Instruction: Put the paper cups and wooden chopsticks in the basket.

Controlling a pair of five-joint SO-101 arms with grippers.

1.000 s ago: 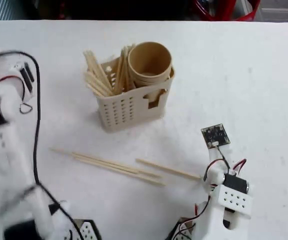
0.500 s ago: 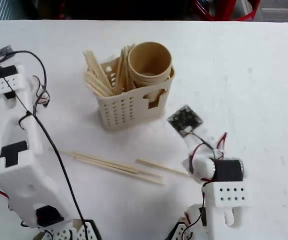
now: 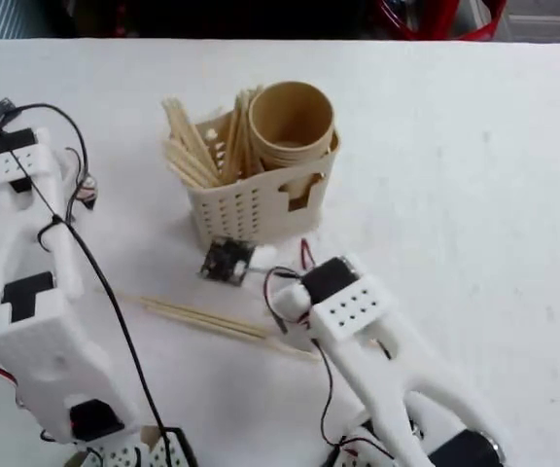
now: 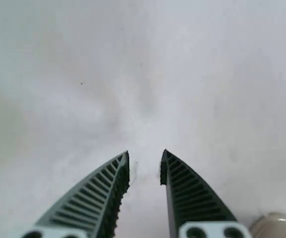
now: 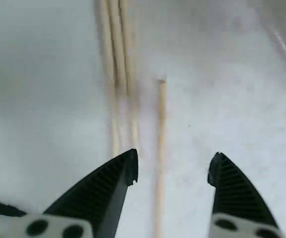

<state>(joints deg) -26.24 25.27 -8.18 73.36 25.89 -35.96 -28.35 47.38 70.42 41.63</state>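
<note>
- My right arm [image 3: 353,309] stretches low across the table in front of the basket [image 3: 261,209], wrist pitched down over the loose chopsticks [image 3: 212,319].
- The right gripper [image 5: 174,166] is spread wide and grips nothing.
- One single chopstick [image 5: 160,148] lies flat between the right fingers, nearer one than the other and touching neither. Its long axis runs straight out along the fingers' own direction, and its blunt end lies past the tips.
- A bundle of three chopsticks [image 5: 117,59] lies just outside one fingertip. It is parallel to the single stick and reaches farther out beyond the tips.
- In the high view the loose sticks lie flat, long axis crossways on the table with a slight slant, spanning from near my left arm [image 3: 17,272] to under the right wrist.
- My left arm stands raised at the table's side, well apart from the basket, wrist pointing down at the bare table [image 4: 143,74].
- The left gripper [image 4: 144,163] has only a narrow gap, nothing between the fingers, tips just over the surface.
- The stacked paper cups [image 3: 292,122] sit upright in the basket, mouth up.
- The basket chopsticks [image 3: 197,146] stand on end beside the cups, leaning and fanning away from them.
</note>
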